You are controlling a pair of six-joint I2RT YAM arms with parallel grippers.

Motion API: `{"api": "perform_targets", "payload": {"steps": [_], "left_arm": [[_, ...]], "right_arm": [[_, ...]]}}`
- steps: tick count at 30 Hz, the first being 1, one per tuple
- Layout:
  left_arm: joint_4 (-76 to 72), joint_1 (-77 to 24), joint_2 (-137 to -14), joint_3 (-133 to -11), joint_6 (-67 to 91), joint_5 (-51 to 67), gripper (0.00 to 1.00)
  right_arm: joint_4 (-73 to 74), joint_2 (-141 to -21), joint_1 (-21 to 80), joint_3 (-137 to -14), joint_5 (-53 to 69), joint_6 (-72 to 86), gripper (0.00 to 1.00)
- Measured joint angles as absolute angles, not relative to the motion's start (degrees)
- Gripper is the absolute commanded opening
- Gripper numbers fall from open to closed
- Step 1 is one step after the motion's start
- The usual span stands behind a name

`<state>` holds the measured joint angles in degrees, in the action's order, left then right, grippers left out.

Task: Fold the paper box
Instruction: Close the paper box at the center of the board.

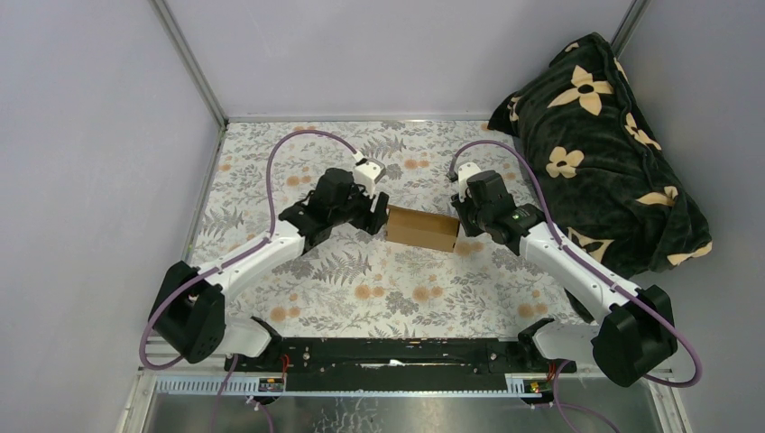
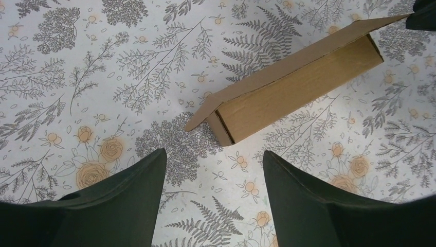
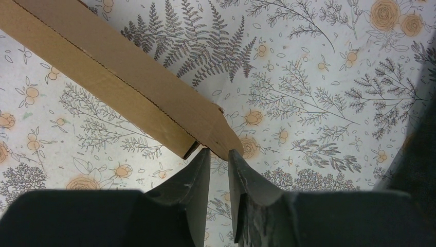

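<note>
- Here, the left end effector (image 2: 215, 154) stood spread wide, touching nothing, with the paper box (image 2: 295, 90) lying just beyond its tips.
- The right end effector (image 3: 218, 152) was nearly pressed together with a thin gap left, its tips at the corner of the box's end flap; whether it pinched that flap could not be told.
- The box lay on the floral surface (image 1: 361, 289) at the middle of the top view, between both arms.
- A dark flowered blanket (image 1: 604, 135) sat at the upper right.

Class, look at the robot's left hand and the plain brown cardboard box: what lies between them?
Only bare floral-printed table cover. The left wrist view shows the open left hand just short of the plain brown cardboard box.
</note>
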<state>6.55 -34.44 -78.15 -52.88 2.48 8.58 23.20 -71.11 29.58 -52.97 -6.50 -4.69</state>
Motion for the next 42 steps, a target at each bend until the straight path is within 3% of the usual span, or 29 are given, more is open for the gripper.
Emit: {"api": "perform_targets", "payload": {"steps": [8,19,27,42], "left_arm": [[6.46,-34.48,-81.65,-54.43,0.91,6.76,0.65],[6.35,-34.48,-84.05,-56.16,-1.08,5.30,0.63],[6.00,-34.48,-86.21,-57.56,-1.89,5.37,0.47],[6.00,-34.48,-88.12,-59.46,-2.20,6.26,0.40]], "right_arm": [[22.72,-71.37,29.58,-52.97,-6.48,-4.69,0.27],[22.20,-71.42,29.50,-52.97,-6.46,-4.69,0.27],[21.96,-71.42,29.43,-52.97,-6.42,-4.69,0.27],[21.93,-72.14,29.23,-52.97,-6.37,-4.71,0.27]]}}
